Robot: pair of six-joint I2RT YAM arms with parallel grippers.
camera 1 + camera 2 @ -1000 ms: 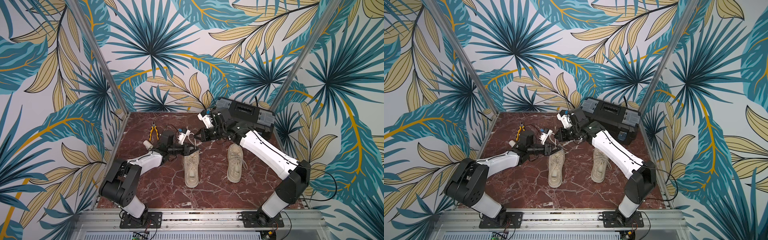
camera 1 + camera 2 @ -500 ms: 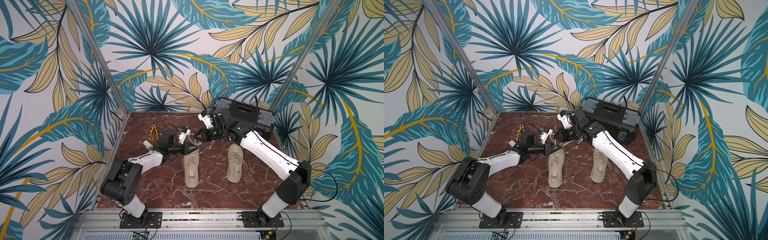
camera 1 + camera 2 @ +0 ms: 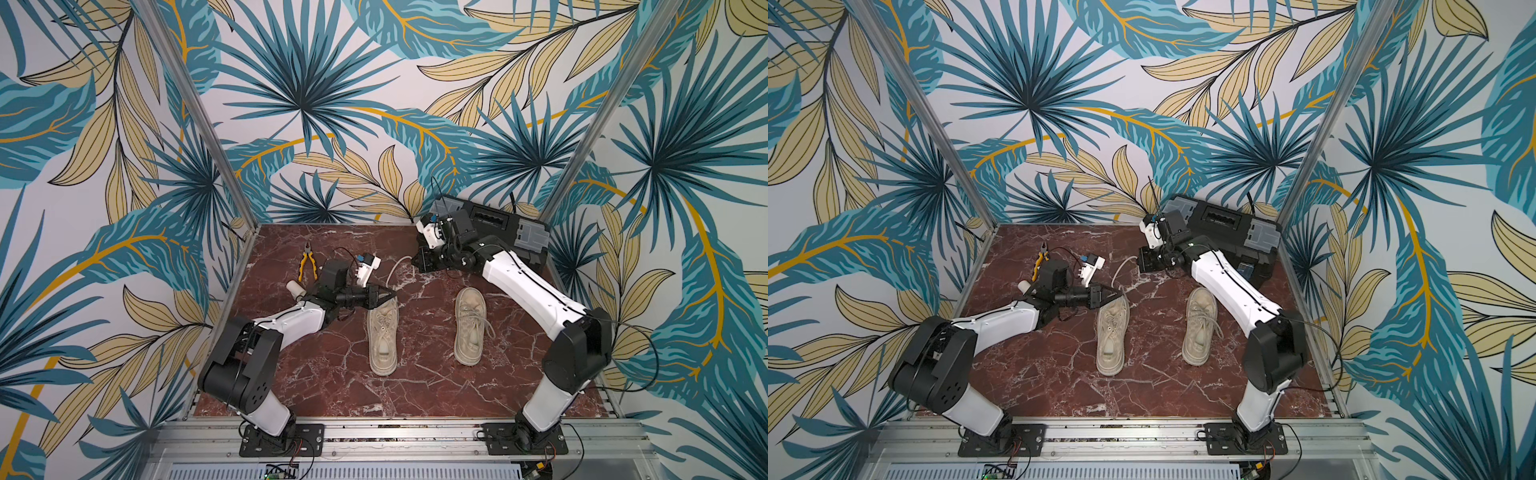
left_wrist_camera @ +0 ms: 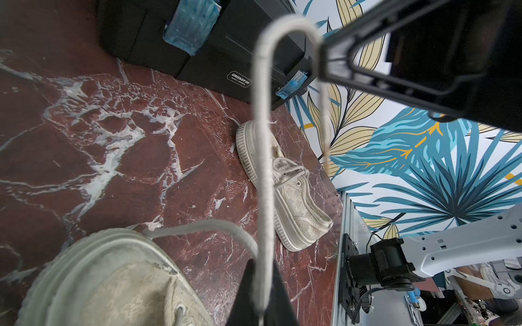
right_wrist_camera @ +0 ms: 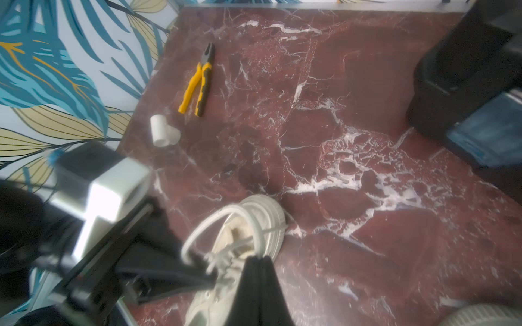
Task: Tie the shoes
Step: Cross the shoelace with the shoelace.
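Both top views show a red-brown marble table [image 3: 324, 374] walled in by palm-leaf paper [image 3: 303, 104], with a black toolbox [image 3: 507, 220] in the back corner. Two beige shoes [image 3: 469, 328] stand side by side, apart. The left gripper [image 3: 390, 294] is pinched shut on the left shoe's lace [image 3: 397, 268], just over the toe. The right gripper [image 3: 415, 259] is clamped on the lace's far end.

Left wrist view: the lace [image 4: 261, 169] climbs from the closed fingers and hooks over.

Right wrist view, blurry: pliers [image 5: 197, 81] and a white pipe fitting [image 5: 163, 129] lie near the wall
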